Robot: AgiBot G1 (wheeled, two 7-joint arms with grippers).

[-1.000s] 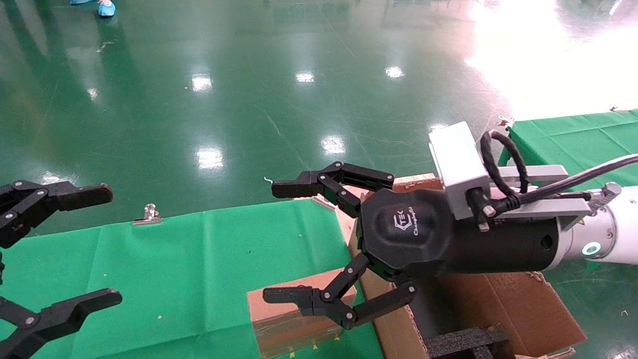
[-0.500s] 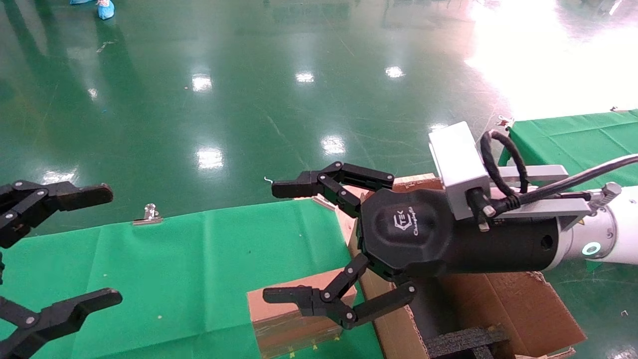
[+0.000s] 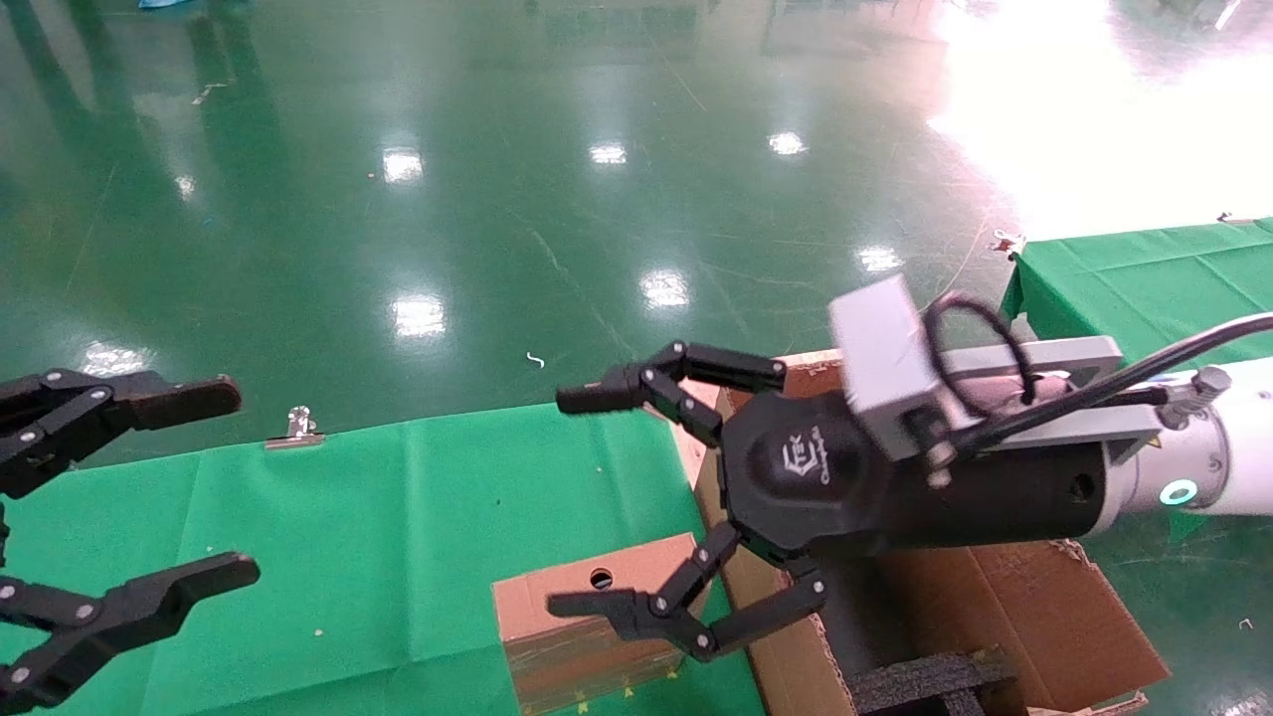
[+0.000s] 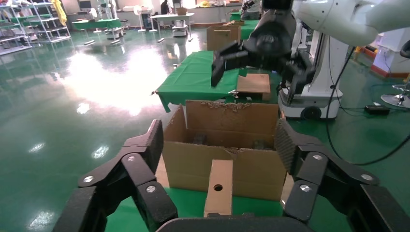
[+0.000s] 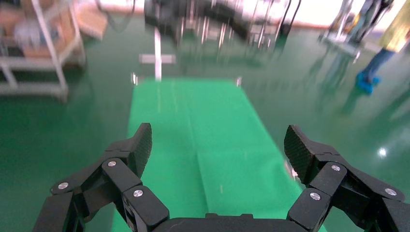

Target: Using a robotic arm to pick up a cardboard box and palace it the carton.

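**Op:** Right gripper (image 3: 622, 512), black and 2-fingered on my white glossy robotic arm (image 3: 1218, 467), hangs with its fingers spread wide and nothing between them. From the head camera it sits above the small flat brown cardboard box (image 3: 587, 622), not touching it as far as I can judge.

**Sup:** Where is that box?

**Op:** On the green table cloth (image 3: 398, 517), just beside the large brown corrugated carton (image 3: 1004, 607) with black foam inside. Left gripper (image 3: 119, 497) is parked at the left edge, also spread open and empty.

**Sup:** Left wrist camera?

**Op:** It looks across at the box (image 4: 218, 186) standing against the carton's (image 4: 222, 140) wall, round hole facing me.

**Sup:** Right wrist?

**Op:** My spread fingers (image 5: 135, 150) and green cloth (image 5: 203, 145); no box in sight.

**Sup:** Progress?

**Op:** I'd say early: nothing grasped, so the pick, lift and placing in the carton are all left.
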